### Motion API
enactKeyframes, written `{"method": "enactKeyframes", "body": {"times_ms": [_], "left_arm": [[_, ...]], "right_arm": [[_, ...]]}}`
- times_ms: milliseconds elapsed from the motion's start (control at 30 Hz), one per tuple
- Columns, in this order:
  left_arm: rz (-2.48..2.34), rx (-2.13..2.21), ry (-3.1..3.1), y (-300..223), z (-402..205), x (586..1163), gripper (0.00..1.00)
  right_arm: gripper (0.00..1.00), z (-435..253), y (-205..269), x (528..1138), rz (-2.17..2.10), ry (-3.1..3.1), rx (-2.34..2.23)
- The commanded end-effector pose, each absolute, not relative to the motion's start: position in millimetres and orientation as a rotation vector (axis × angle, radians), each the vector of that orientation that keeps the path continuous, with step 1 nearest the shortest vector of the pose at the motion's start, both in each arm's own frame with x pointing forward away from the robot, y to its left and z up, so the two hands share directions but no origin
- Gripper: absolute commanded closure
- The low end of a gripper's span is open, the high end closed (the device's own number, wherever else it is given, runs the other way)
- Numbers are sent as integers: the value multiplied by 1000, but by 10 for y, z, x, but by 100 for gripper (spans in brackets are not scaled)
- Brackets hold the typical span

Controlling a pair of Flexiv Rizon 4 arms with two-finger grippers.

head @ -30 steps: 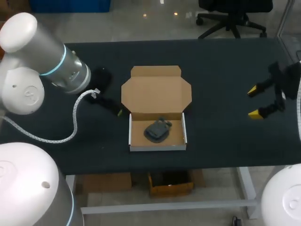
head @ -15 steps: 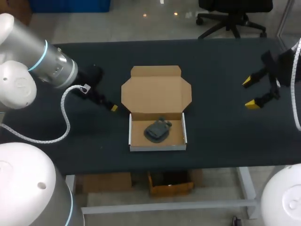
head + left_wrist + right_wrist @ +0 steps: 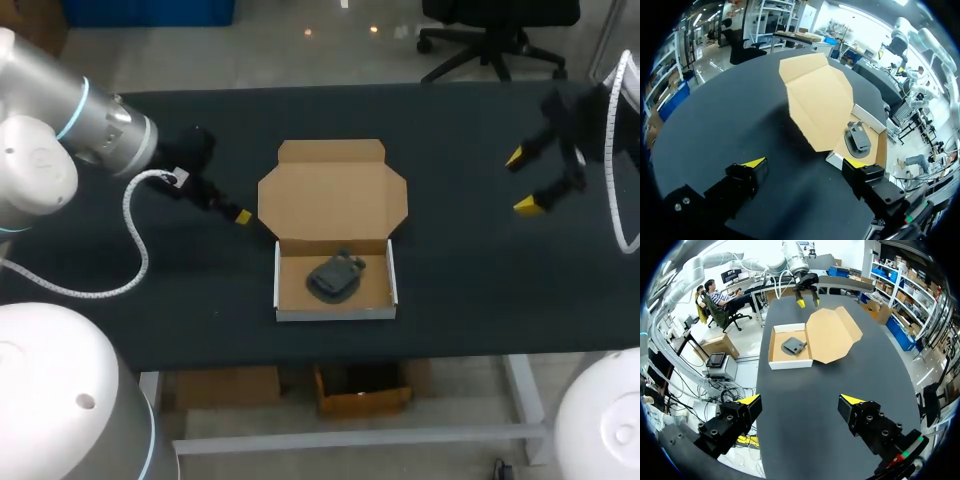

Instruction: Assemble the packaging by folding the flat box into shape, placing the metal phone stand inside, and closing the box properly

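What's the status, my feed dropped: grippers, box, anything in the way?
Left gripper open, empty, left of the lid. Right gripper open, empty, far right. Box folded, lid open, phone stand inside. Nothing blocking the lid.

You see a box [image 3: 333, 200] of plain brown cardboard at the frame's centre, matt and smooth inside, with white outer walls. The phone stand [image 3: 334, 277] in it looks dark grey and dull. The table [image 3: 470, 270] is matt black; the left arm [image 3: 40, 170] at upper left has glossy white shells and a satin silver sleeve
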State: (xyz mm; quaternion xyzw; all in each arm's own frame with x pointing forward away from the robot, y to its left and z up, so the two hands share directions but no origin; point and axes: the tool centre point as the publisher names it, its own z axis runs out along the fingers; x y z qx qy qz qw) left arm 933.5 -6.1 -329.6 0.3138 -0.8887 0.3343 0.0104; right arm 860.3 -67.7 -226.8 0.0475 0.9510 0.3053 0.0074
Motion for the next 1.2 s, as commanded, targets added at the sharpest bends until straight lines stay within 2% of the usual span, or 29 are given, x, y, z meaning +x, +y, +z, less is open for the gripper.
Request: {"method": "enactKeyframes", "body": {"times_ms": [33, 467, 900, 1200], "left_arm": [[1041, 978, -2772, -73, -3310, 9359, 0], [1092, 971, -2736, -62, -3385, 9386, 0], [1336, 734, -2554, -138, -3470, 9569, 0], [1317, 635, -2524, -304, -3466, 9670, 0]], "right_arm": [[0, -2222, -627, 8721, 928, 3011, 136], [0, -2212, -515, 8908, 872, 3040, 87], [0, -2202, -471, 9066, 860, 3040, 87], [0, -2199, -400, 9110, 793, 3056, 89]]}}
